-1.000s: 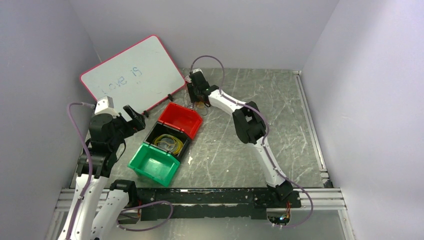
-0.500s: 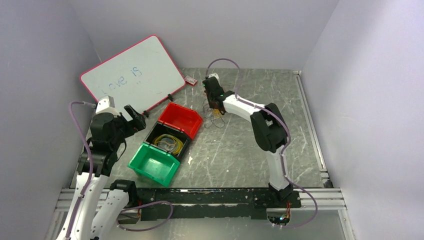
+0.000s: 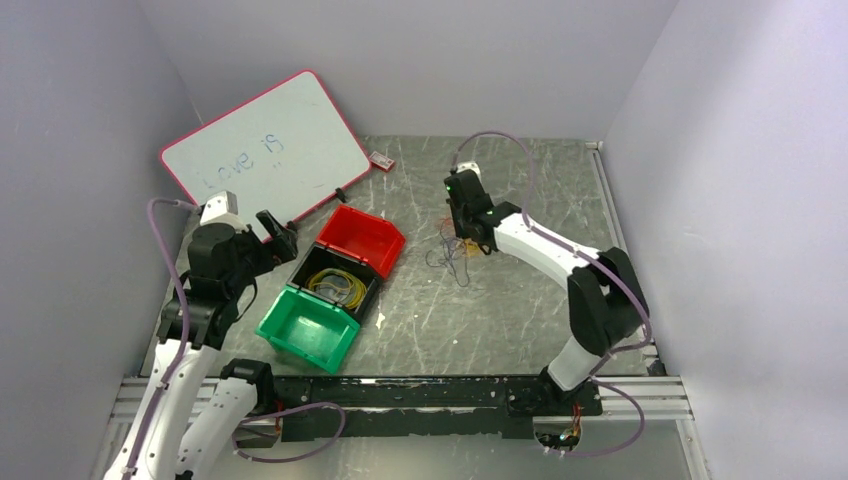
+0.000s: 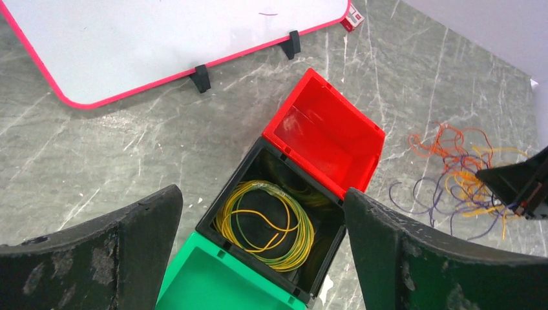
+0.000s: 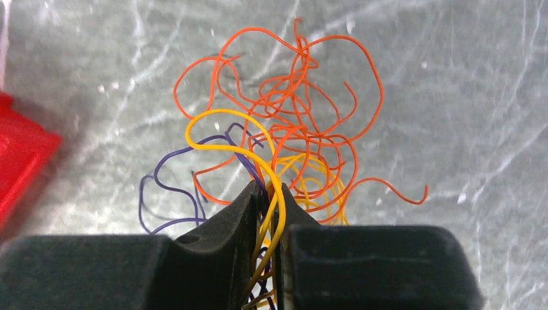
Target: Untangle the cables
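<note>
The cables [image 5: 292,139] are a tangle of thin orange, yellow and purple wire loops on the grey marbled table, right of the red bin [image 3: 362,238]. My right gripper [image 5: 268,194] is shut on several strands at the tangle's near side, and yellow and purple wires run down between its fingers. From above, the right gripper [image 3: 462,228] sits just over the cables [image 3: 452,258] near mid-table. My left gripper [image 4: 262,192] hangs open above the bins with nothing between its fingers. The cables [image 4: 460,169] lie far to its right.
Three joined bins stand left of centre: red, a black bin [image 3: 335,283] holding a coiled yellow-green wire [image 4: 268,223], and a green bin [image 3: 310,325]. A pink-edged whiteboard [image 3: 265,150] leans at the back left, with a small red-white object [image 3: 380,160] near it.
The right arm swung from beside the whiteboard toward mid-table, its jaws closing on the cables and dragging the tangle along. The left arm barely shifted and stayed open.
</note>
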